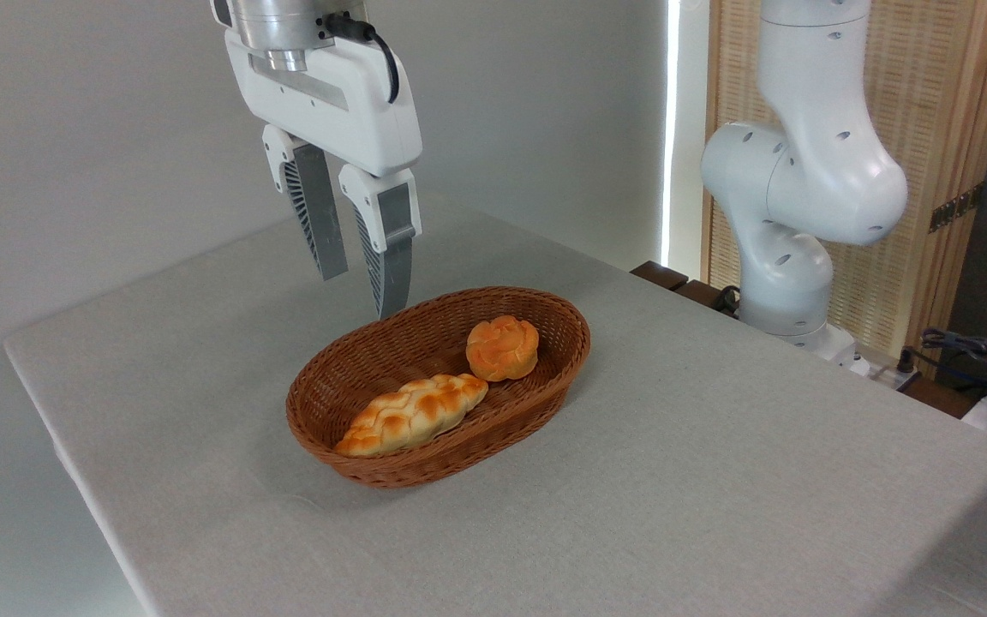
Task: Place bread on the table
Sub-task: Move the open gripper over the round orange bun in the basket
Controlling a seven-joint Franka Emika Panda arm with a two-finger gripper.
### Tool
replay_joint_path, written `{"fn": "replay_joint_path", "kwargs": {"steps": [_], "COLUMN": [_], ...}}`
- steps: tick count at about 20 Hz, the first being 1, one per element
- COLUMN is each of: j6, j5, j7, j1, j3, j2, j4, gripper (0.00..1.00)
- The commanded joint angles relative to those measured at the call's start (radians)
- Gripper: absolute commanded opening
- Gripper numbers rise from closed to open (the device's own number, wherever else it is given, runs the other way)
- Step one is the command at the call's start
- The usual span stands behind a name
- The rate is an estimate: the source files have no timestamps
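The bread, a small round orange-golden bun with a swirled top, lies in the far right part of a brown oval wicker basket. The basket stands on the light grey table. My gripper hangs open above the basket's far left rim, up and to the left of the bun, with nothing between its fingers. It touches neither the bun nor the basket.
A longer, paler braided loaf lies in the basket's near left part, next to the bun. The arm's white base stands at the table's far right edge, with cables beyond it. Bare cloth surrounds the basket.
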Motion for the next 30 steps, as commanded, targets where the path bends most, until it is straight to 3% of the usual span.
{"fn": "replay_joint_path", "kwargs": {"steps": [1,10,17,20,27,30], "j6": [-0.012,-0.013,0.002,0.022,0.172,0.232], "j5": [-0.004,-0.004,-0.005,-0.005,-0.005,-0.005], "j7": [0.014,0.014,0.005,0.008,0.019,0.019], "j1": [-0.009,-0.009,-0.007,-0.006,-0.004,-0.013], "j3": [0.012,0.012,-0.016,-0.041,-0.093,-0.137], "j2": [-0.008,-0.011,-0.08,-0.123,-0.302,-0.341], "j4": [-0.002,-0.008,-0.136,-0.218,-0.533,-0.652], "gripper": [1.0,1.0,1.0,1.0,1.0,1.0]}}
